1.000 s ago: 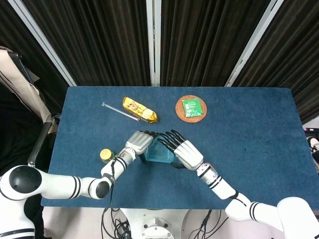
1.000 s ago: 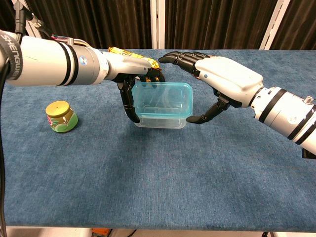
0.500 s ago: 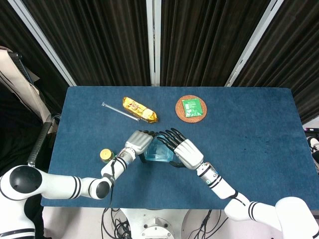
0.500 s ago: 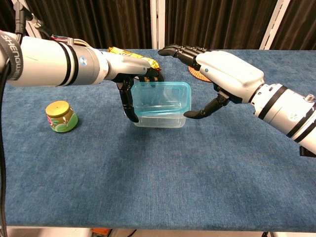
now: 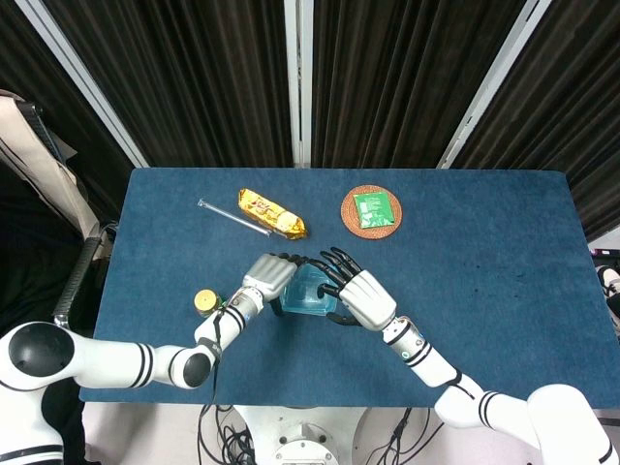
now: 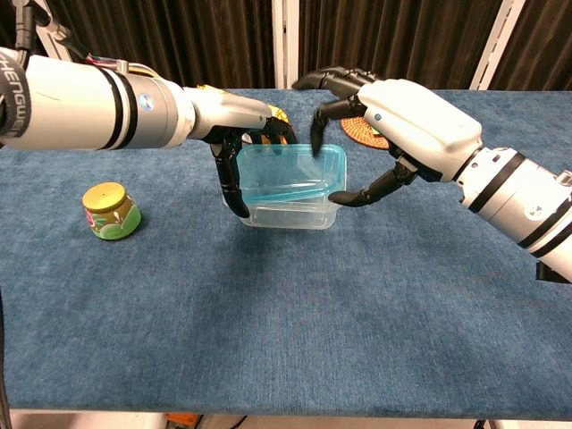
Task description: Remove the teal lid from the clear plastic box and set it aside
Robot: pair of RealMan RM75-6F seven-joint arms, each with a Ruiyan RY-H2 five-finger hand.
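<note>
The clear plastic box (image 6: 288, 213) stands on the blue table just left of centre, with the teal lid (image 6: 284, 170) lying tilted on it, its right side a little higher than the rim. My left hand (image 6: 234, 159) grips the box's left end, its fingers wrapped round the wall. My right hand (image 6: 407, 121) arches over the right end. One finger bends down over the lid's top and the thumb (image 6: 356, 195) hooks the lid's right edge. From the head view, the lid (image 5: 308, 291) shows between the left hand (image 5: 268, 275) and the right hand (image 5: 361, 295).
A small jar with a yellow cap (image 6: 111, 212) stands left of the box. Behind it lie a gold-wrapped snack bar (image 5: 272, 213) and a thin clear rod (image 5: 232, 216). A woven coaster with a green packet (image 5: 371, 209) sits at the back right.
One of my right hand's fingers has curled down towards the lid and its thumb has closed on the right edge. The lid has tipped up off the box on the right. The left hand stays put.
</note>
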